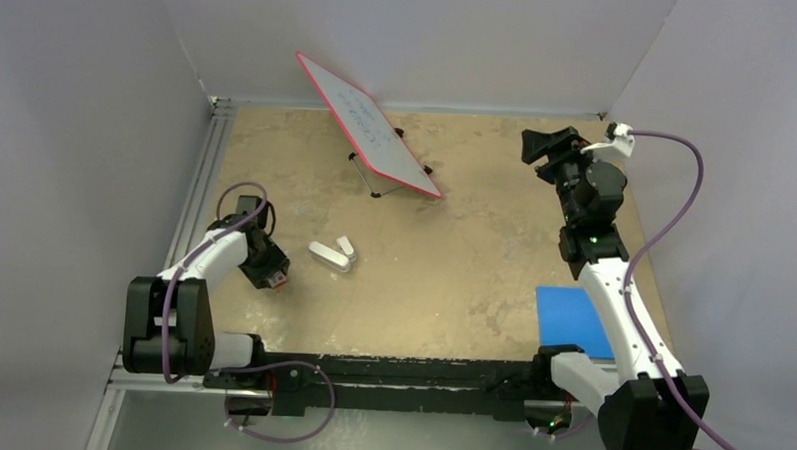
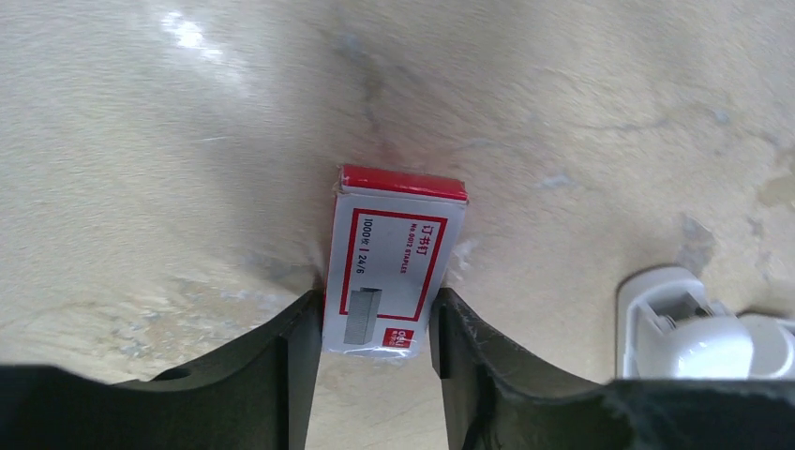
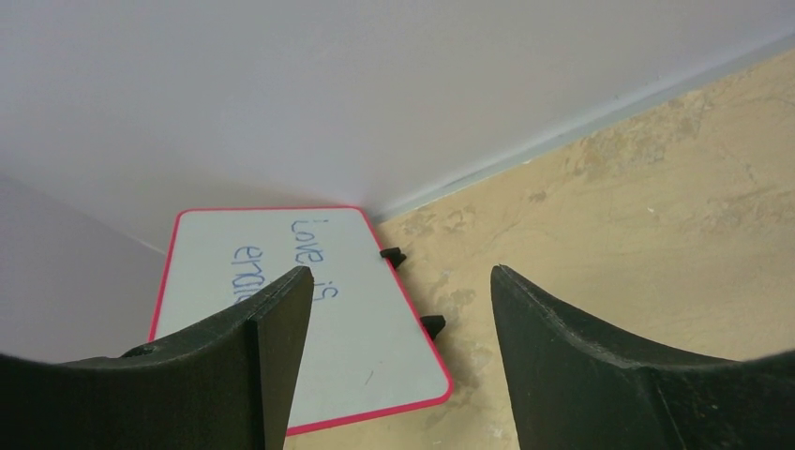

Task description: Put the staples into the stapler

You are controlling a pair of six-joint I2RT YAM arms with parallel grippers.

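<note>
The staples (image 2: pixel 398 253), a small red and white box with a printed label, lie flat on the tan table. My left gripper (image 2: pixel 377 294) has a finger pressed against each long side of the box, shut on it. From above, that gripper (image 1: pixel 268 265) is low at the left with a bit of red box (image 1: pixel 278 280) showing under it. The white stapler (image 1: pixel 330 255) lies just to its right, and its rounded end (image 2: pixel 694 328) shows in the left wrist view. My right gripper (image 1: pixel 549 145) is raised at the far right, open (image 3: pixel 398 272) and empty.
A red-framed whiteboard (image 1: pixel 368 124) with blue writing leans on a black stand at the back middle, also seen as the whiteboard (image 3: pixel 309 319) ahead of the right gripper. A blue pad (image 1: pixel 569 316) lies by the right arm's base. Grey walls enclose the table.
</note>
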